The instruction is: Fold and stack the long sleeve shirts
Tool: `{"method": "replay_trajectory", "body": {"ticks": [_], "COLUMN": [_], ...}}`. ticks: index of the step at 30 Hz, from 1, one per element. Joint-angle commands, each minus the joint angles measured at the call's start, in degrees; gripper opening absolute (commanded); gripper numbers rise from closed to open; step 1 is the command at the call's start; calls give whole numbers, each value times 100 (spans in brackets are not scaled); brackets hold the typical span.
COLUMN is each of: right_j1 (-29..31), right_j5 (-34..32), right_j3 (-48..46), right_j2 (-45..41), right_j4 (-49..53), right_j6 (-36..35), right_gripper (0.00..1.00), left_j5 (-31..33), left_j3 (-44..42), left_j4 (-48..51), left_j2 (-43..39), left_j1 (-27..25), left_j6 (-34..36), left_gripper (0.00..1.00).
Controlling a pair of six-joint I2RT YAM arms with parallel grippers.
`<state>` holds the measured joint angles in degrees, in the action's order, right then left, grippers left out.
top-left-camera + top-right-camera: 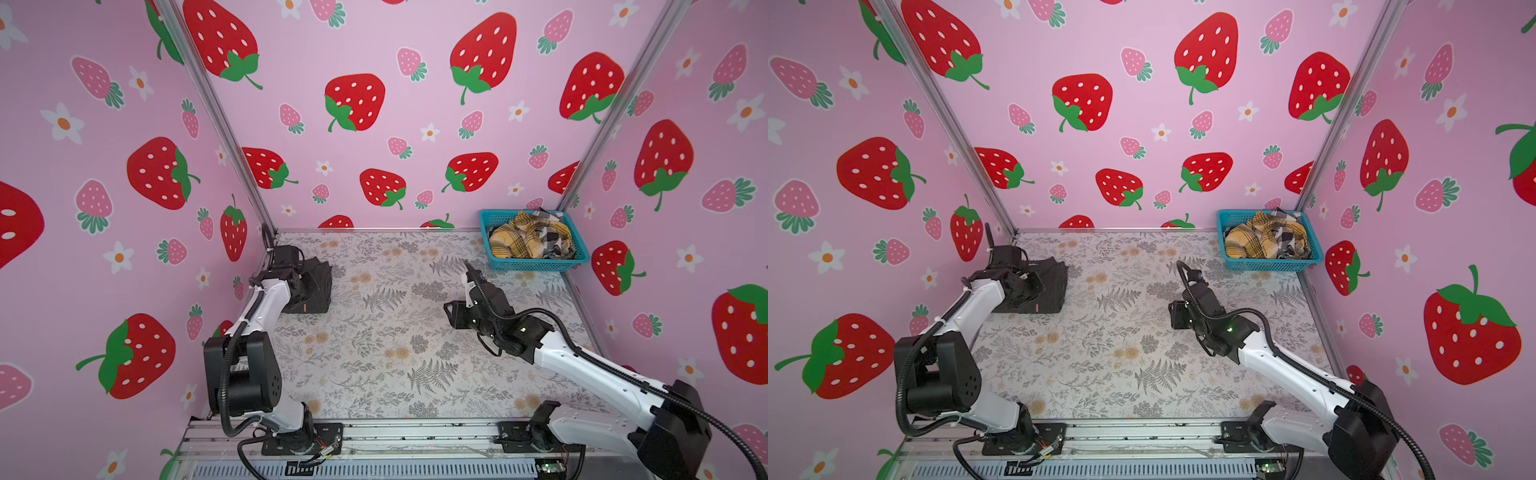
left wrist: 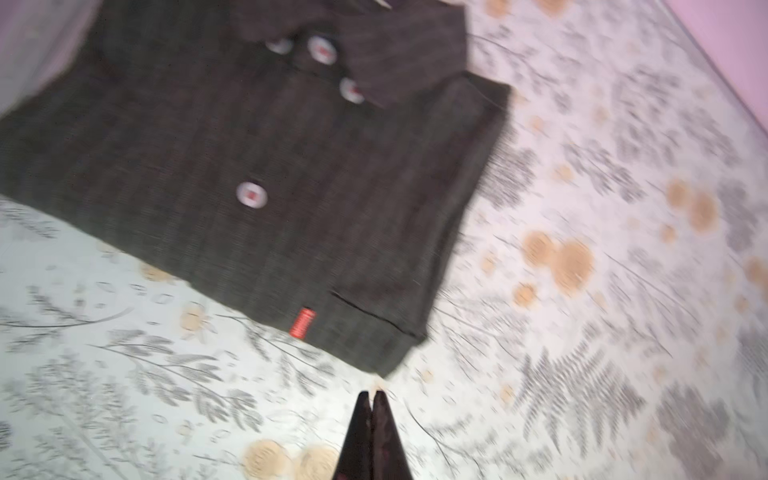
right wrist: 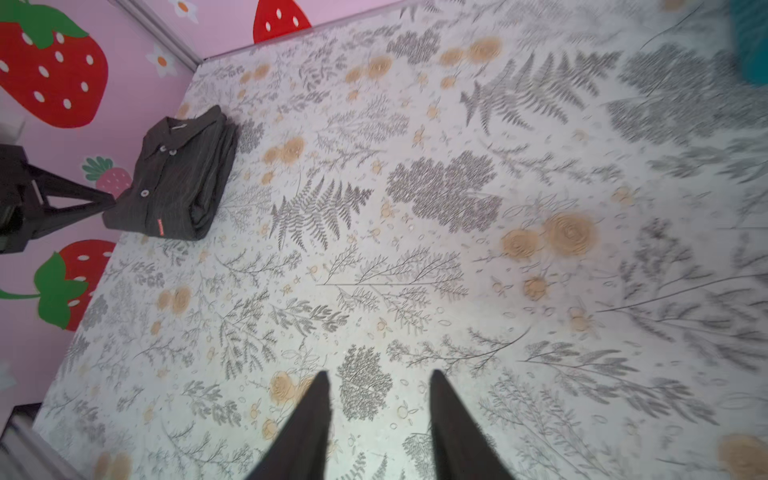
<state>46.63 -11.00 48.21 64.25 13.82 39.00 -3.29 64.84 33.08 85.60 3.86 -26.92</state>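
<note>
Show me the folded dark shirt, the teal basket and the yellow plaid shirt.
folded dark shirt [image 3: 178, 187]: right wrist view, on its buttoned front.
teal basket [image 1: 536, 264]: a top view, on its front wall.
yellow plaid shirt [image 1: 515, 243]: a top view, on its crumpled middle.

charcoal shirt [image 2: 353, 208]: matt woven cloth | basket [image 1: 536, 264]: plastic mesh | frame rail [image 1: 415, 432]: bare metal

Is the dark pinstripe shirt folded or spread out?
Folded. The dark shirt lies as a compact rectangle on the table, collar on top, stacked layers showing along its edge.

Bright even light, motion-blurred wrist views
</note>
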Motion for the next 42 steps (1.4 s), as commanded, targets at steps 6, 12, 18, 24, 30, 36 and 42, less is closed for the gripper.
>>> {"method": "replay_trajectory", "body": {"ticks": [6, 12, 18, 24, 30, 36, 42], "right_j1": [-83, -86, -392, -1622, -2495, -2894, -3211], "right_j5": [-2724, -3858, -5091, -5296, -5003, -3655, -1795], "right_j3": [39, -1049, -1674, -2502, -3443, -3925, -3928], "right_j2": [-1252, -1706, -1310, -785, -284, 20, 1139], "right_j4": [173, -437, -766, -1841, -4007, -6085, -8110], "right_j6": [-492, -1441, -1497, -1267, -1897, -2580, -3096], "right_gripper": [87, 100, 100, 100, 100, 100, 100], "left_j5": [-526, 289, 1103, 1618, 1138, 660, -224], "left_j3": [-727, -1185, -2005, -2969, -3482, -3455, -3555], "left_j4": [-377, -887, -1937, -3803, -5228, -6028, -6896], "left_j2": [-1988, -2510, -1846, -1404, -788, -411, 32], "left_j1": [-460, -462, -449, -450, -222, -245, -245], "left_j6": [126, 424, 1039, 1630, 1765, 1907, 2713], "left_gripper": [14, 39, 71, 79, 79, 79, 79]}}
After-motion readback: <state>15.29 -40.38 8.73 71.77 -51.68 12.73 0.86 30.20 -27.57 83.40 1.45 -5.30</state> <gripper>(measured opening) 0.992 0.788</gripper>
